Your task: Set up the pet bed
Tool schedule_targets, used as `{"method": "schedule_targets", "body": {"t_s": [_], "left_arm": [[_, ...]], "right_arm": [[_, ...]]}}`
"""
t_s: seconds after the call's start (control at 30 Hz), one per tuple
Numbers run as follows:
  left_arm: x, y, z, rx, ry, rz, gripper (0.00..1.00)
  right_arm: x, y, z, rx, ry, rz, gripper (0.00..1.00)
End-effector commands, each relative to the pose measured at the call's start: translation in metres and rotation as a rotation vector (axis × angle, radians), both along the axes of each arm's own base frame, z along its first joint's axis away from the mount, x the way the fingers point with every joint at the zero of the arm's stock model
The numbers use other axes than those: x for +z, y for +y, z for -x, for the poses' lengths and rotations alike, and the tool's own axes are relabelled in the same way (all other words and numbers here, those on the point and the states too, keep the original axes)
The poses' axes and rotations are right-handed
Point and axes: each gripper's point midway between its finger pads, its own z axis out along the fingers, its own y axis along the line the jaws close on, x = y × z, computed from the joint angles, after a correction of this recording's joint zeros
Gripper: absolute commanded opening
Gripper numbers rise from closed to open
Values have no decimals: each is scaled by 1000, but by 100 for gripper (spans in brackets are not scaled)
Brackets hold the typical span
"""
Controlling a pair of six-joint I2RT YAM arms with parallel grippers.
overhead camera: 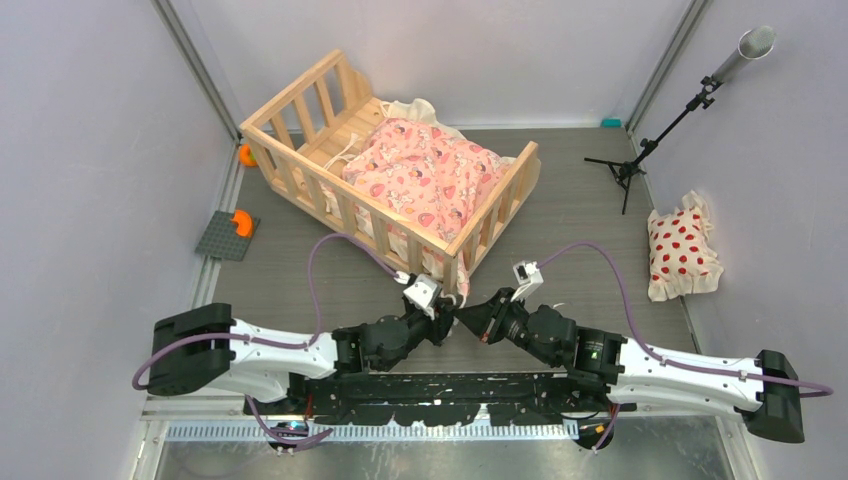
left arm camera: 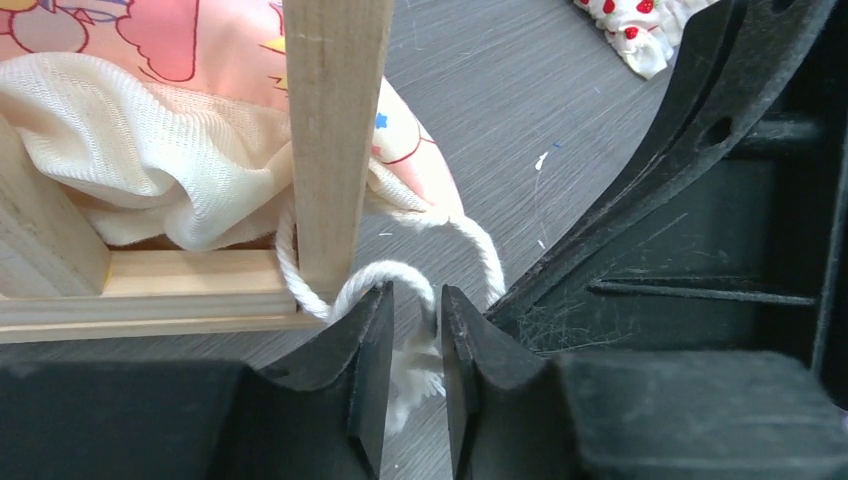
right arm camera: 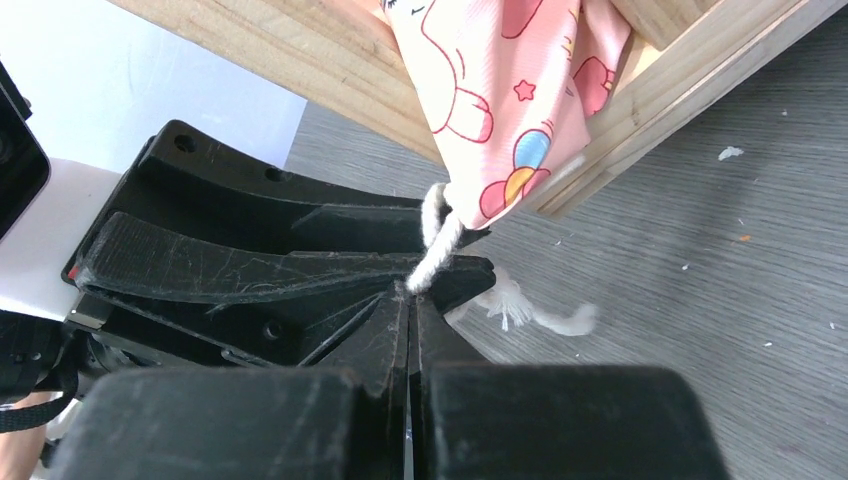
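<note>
The pet bed (overhead camera: 300,161) stands slightly left of centre on the table (overhead camera: 560,200), with a pink cushion (overhead camera: 430,175) inside. At its near corner, the left pincer (left arm camera: 415,300) is narrowly parted around the cream tie cord (left arm camera: 380,275). The right pincer (right arm camera: 410,290) is clamped on that cord.

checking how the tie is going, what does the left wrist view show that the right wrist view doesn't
Only left wrist: the cream tie looped round a slat of the pet bed, the left gripper with jaws slightly apart around it, and the red-dotted pillow.
Only right wrist: the right gripper shut on the cream tie, and a frayed end hanging in the air.
Both: the pink cushion, the wooden frame, the tie.
</note>
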Motion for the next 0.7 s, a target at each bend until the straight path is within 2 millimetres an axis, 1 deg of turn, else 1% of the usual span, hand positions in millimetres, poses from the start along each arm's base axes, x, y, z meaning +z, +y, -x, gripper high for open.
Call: {"method": "schedule_targets", "body": {"t_s": [0.0, 0.1, 0.27, 0.37, 0.4, 0.53, 0.57, 0.67], "left_arm": [[31, -15, 5, -45, -27, 60, 30], [33, -14, 5, -43, -30, 51, 34], [35, -10, 6, -52, -35, 21, 35], [37, -7, 7, -56, -40, 23, 25], [39, -6, 7, -54, -42, 25, 23], [41, -6, 7, -61, -47, 24, 22], [40, -7, 8, -65, -47, 22, 23], [38, -8, 9, -77, -46, 10, 31]], "right_arm": [[20, 1, -5, -25, -31, -54, 1], [20, 0, -5, -27, -31, -50, 1], [17, -1, -6, -33, -30, -44, 1], [15, -1, -6, -33, -28, -37, 1], [14, -1, -6, -34, -27, -34, 1], [13, -1, -6, -35, -26, -30, 1], [14, -1, -7, -36, -27, -31, 1], [13, -1, -6, -36, -27, -30, 1]]}}
